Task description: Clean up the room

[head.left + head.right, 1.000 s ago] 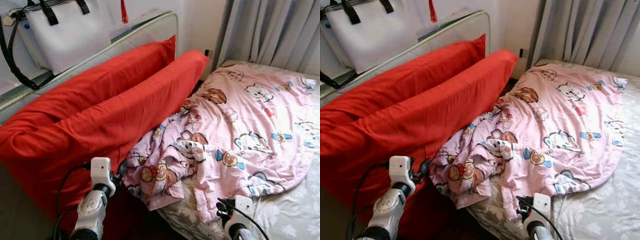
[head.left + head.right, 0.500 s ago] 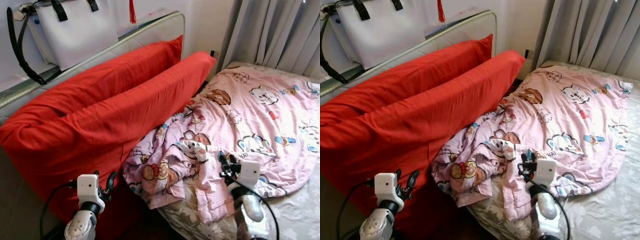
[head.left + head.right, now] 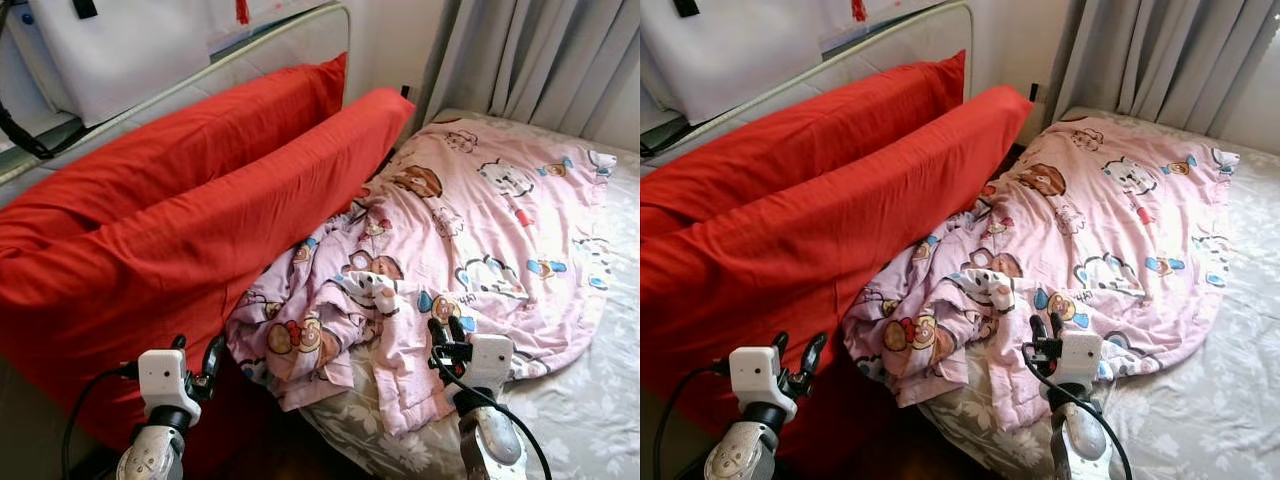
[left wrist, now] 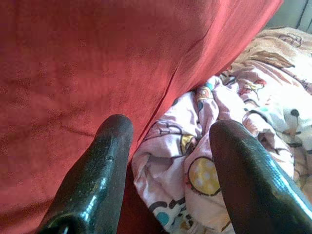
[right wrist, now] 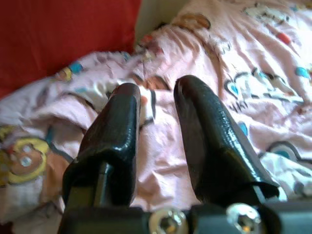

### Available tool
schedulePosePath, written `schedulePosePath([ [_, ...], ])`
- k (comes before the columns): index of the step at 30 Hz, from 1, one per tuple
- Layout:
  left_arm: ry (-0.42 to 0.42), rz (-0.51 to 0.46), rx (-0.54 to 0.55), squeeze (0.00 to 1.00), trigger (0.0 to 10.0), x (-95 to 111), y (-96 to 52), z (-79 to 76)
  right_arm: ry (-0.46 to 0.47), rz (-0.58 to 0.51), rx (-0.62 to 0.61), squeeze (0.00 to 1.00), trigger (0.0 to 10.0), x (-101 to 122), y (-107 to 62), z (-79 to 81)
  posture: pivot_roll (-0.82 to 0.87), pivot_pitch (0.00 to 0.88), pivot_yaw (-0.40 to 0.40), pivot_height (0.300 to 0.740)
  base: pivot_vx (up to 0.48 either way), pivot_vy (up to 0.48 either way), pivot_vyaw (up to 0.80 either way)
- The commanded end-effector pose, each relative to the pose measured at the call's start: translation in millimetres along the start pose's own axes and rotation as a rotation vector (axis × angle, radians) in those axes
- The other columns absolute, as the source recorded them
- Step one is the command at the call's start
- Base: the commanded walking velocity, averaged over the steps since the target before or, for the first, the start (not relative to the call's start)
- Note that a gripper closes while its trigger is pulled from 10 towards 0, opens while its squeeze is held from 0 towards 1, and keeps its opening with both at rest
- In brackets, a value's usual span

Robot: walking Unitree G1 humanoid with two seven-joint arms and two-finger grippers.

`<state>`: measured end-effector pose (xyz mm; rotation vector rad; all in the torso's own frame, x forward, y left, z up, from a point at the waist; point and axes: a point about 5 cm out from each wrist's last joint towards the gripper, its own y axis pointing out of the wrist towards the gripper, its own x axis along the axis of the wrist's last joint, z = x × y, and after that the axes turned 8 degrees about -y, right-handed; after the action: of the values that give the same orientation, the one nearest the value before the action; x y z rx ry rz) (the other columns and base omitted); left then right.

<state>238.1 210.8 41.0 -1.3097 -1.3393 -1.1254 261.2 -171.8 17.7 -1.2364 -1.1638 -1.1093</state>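
Observation:
A pink cartoon-print blanket (image 3: 480,230) lies rumpled on the bed, bunched up at its near corner (image 3: 300,340). Two long red pillows (image 3: 200,220) lean against the headboard (image 3: 250,60) on the left. My left gripper (image 3: 197,352) hangs open low in front of the nearer pillow; in the left wrist view its fingers (image 4: 105,165) frame the seam between pillow and blanket. My right gripper (image 3: 446,333) hovers over the blanket's near edge, fingers (image 5: 204,131) a narrow gap apart with nothing between them.
The grey floral sheet (image 3: 590,400) shows bare at the near right. A white handbag (image 3: 110,50) with black straps sits behind the headboard. Grey curtains (image 3: 540,50) hang along the far side. A dark gap (image 3: 260,440) runs below the pillows.
The right arm has come up from the bottom edge to over the blanket's near edge. The left arm has moved slightly. The camera has shifted, so the whole scene sits differently.

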Motion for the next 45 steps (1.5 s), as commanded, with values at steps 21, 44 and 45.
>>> schedulePosePath([
  [21, -0.002, 0.018, 0.01, 0.0, 10.0, -1.8, -1.7, 1.3, -0.002, 0.027, 0.006, 0.0, 10.0, -3.7, -0.3, 2.4, 0.01, 0.123, -0.025, 0.735, 0.0, 0.0, 0.0],
  [44, 0.002, 0.05, -0.028, 0.0, 10.0, 7.9, -5.6, -12.7, -0.221, -0.1, 0.007, 0.0, 10.0, 33.0, 10.1, -26.1, 0.01, 0.145, -0.017, 0.73, 0.0, 0.0, 0.0],
  [45, 0.002, 0.052, -0.028, 0.0, 10.0, 8.4, -5.8, -12.9, -0.216, -0.106, 0.007, 0.0, 10.0, 35.1, 10.7, -26.7, 0.01, 0.145, -0.017, 0.73, 0.0, 0.0, 0.0],
])
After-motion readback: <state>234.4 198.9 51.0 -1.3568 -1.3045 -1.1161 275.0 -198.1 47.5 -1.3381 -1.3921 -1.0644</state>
